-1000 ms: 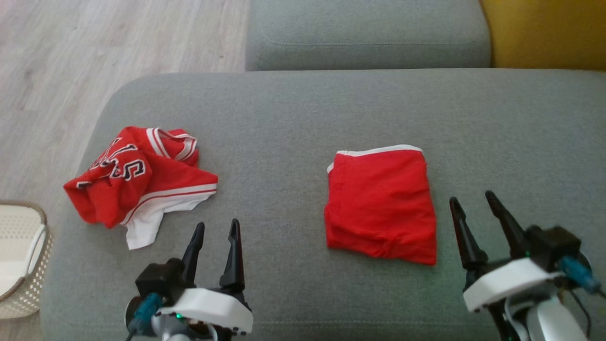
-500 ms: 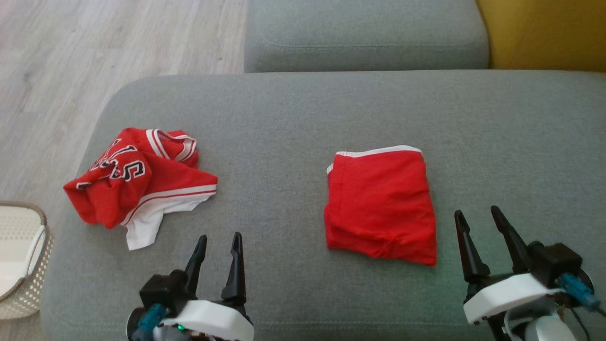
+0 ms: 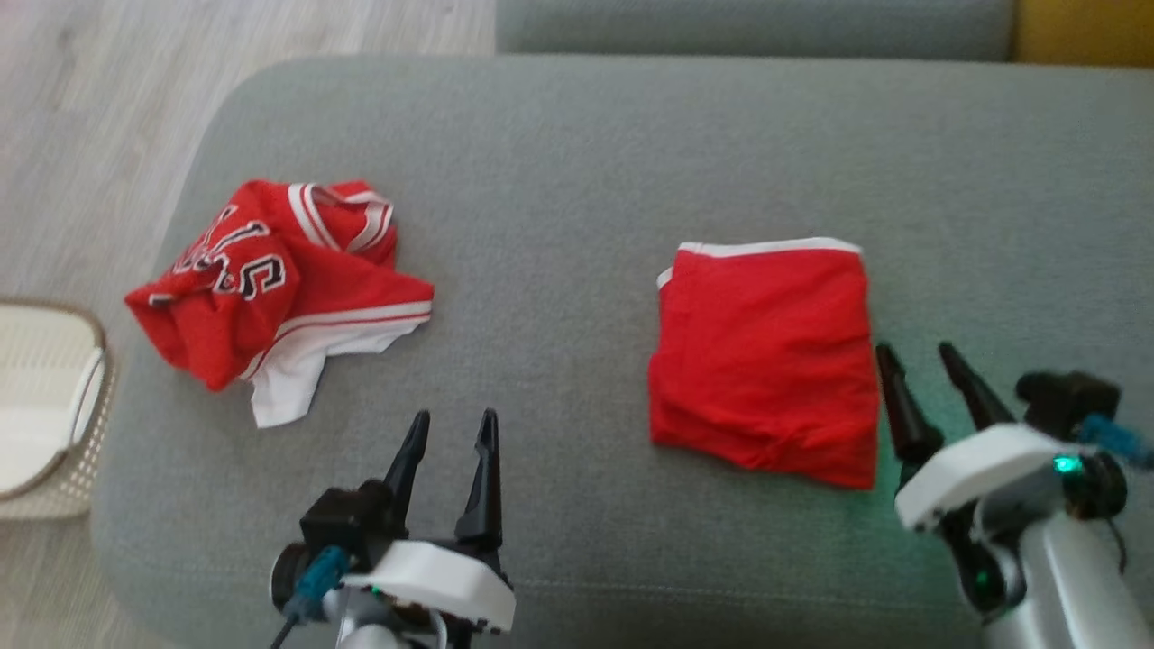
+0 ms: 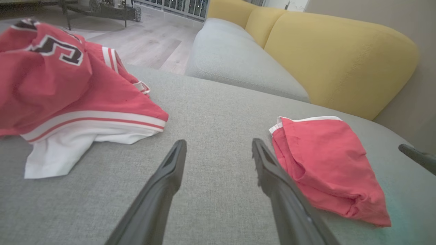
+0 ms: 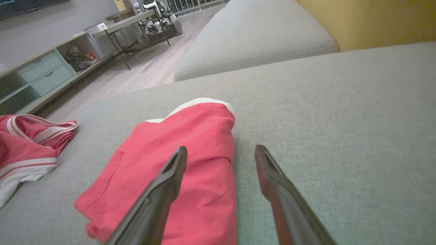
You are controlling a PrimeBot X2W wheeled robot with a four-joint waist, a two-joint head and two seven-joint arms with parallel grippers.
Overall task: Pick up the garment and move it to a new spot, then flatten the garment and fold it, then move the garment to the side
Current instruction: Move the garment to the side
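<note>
A crumpled red garment [image 3: 270, 288] with white trim and black lettering lies at the left of the grey sofa seat [image 3: 559, 180]; its white hem shows in the left wrist view [image 4: 68, 102]. A folded plain red garment [image 3: 766, 356] lies flat at centre right, also in the wrist views [image 4: 327, 163] [image 5: 184, 160]. My left gripper [image 3: 453, 416] [image 4: 218, 142] stands open over bare cushion between the two. My right gripper [image 3: 914, 348] [image 5: 221, 149] is open, its left finger right at the folded garment's right edge. Nothing is held.
A pale woven basket [image 3: 50, 406] stands on the wooden floor [image 3: 90, 108] off the seat's left end. A second grey cushion [image 5: 252, 37] and a yellow cushion [image 4: 340, 58] lie beyond the far edge. Low shelving and a table [image 5: 51, 68] stand across the room.
The head camera has tilted, shifting the whole picture up and to the right. My right gripper has come closer to the folded garment's right edge. Both garments lie as before.
</note>
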